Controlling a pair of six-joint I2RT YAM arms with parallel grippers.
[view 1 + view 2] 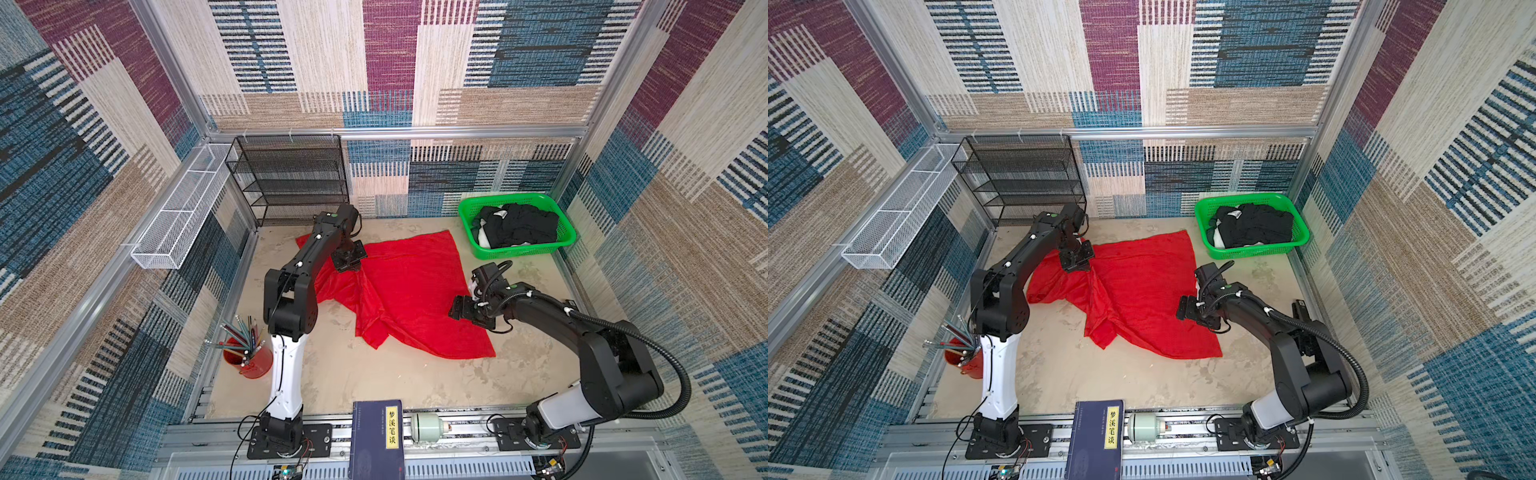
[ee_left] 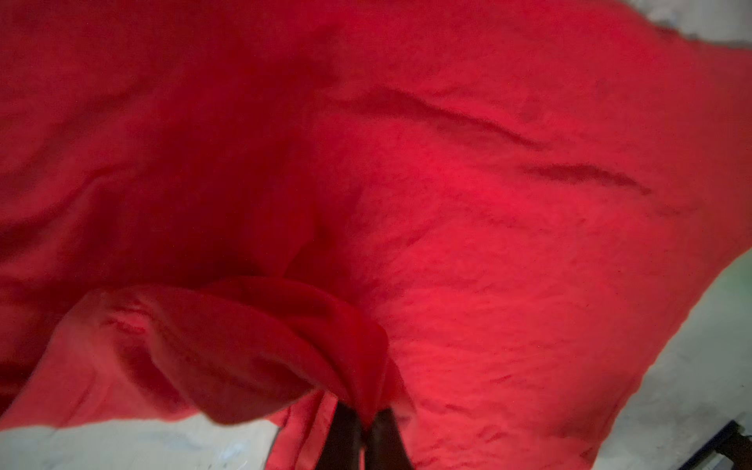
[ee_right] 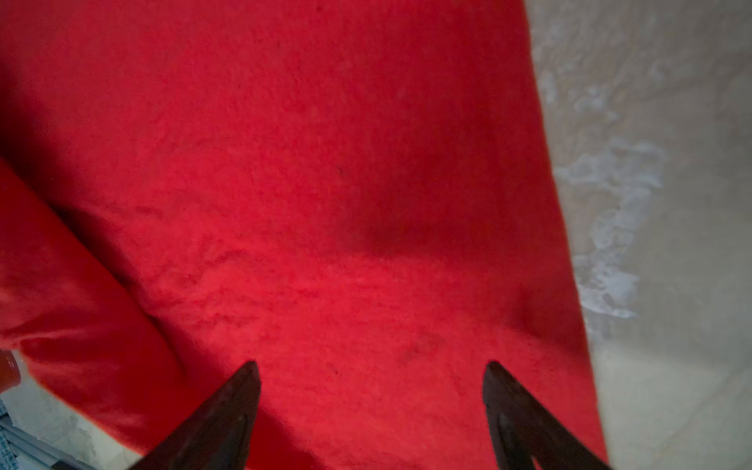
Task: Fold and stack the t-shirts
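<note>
Left gripper (image 2: 364,411) pinched shut on a fold of the red t-shirt (image 1: 409,291), which I see spread mid-frame on the table (image 1: 374,386).
My right gripper (image 3: 372,368) hovers with jaws wide apart over the shirt's right edge.

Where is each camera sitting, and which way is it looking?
Top views: high above the front edge, looking down at the table, red t-shirt and green basket of black t-shirts; the left arm and right arm show whole.
Left wrist: on the left arm, looking along the left gripper, shut on a bunched red fold.
Right wrist: on the right arm, looking down past the open right gripper at flat red cloth and table.
Shared: every view shows the red t-shirt.
</note>
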